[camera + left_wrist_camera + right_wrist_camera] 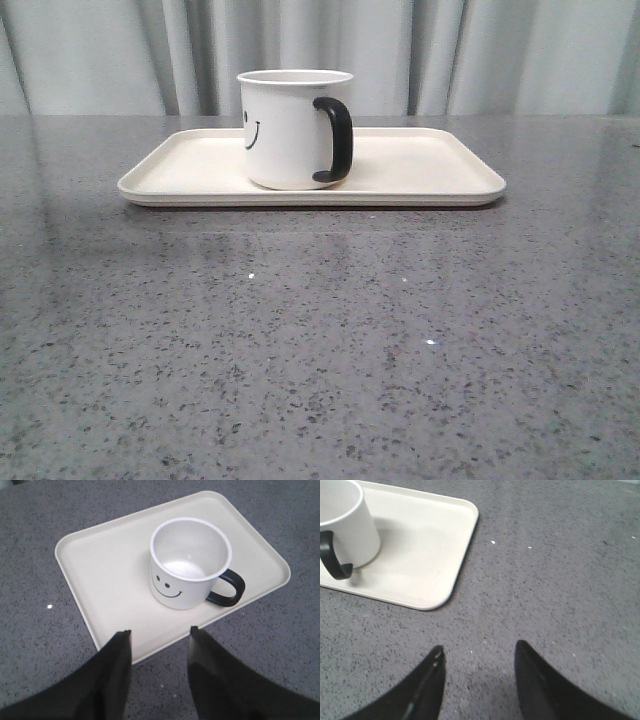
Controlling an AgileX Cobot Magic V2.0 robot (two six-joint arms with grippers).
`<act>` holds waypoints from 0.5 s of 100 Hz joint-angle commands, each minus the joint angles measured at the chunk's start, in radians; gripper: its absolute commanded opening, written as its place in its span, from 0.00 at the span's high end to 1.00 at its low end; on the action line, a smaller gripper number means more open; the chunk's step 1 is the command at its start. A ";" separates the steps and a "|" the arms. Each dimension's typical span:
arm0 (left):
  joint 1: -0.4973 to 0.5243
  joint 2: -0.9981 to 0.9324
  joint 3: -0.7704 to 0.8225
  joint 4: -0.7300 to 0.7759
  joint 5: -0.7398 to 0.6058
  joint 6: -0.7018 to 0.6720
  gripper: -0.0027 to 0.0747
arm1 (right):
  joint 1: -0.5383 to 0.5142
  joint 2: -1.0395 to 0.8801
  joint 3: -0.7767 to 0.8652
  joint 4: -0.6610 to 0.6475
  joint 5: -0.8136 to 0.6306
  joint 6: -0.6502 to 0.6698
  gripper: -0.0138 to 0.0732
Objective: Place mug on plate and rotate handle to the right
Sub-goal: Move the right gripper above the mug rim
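Observation:
The white mug [290, 130] with a black smiley face stands upright on the cream plate [420, 165], a little left of the plate's middle. Its black handle [336, 140] points right and towards me. In the left wrist view the mug [187, 565] and handle [229, 587] sit on the plate [100, 565]; my left gripper [160, 632] is open and empty, above the plate's near edge, apart from the mug. In the right wrist view my right gripper [478, 650] is open and empty over bare table, off the plate's corner [435, 555], away from the mug [345, 525]. Neither gripper shows in the front view.
The grey speckled table [320, 340] stretches in front of the plate. Pale curtains [480, 50] hang behind the table's far edge.

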 commanded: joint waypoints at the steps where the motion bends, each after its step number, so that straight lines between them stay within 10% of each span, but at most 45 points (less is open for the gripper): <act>1: -0.004 -0.077 0.021 -0.013 -0.072 -0.003 0.63 | 0.022 0.068 -0.091 -0.017 -0.040 -0.005 0.38; 50: -0.004 -0.269 0.202 -0.030 -0.113 -0.003 0.63 | 0.181 0.498 -0.523 -0.017 0.124 -0.005 0.38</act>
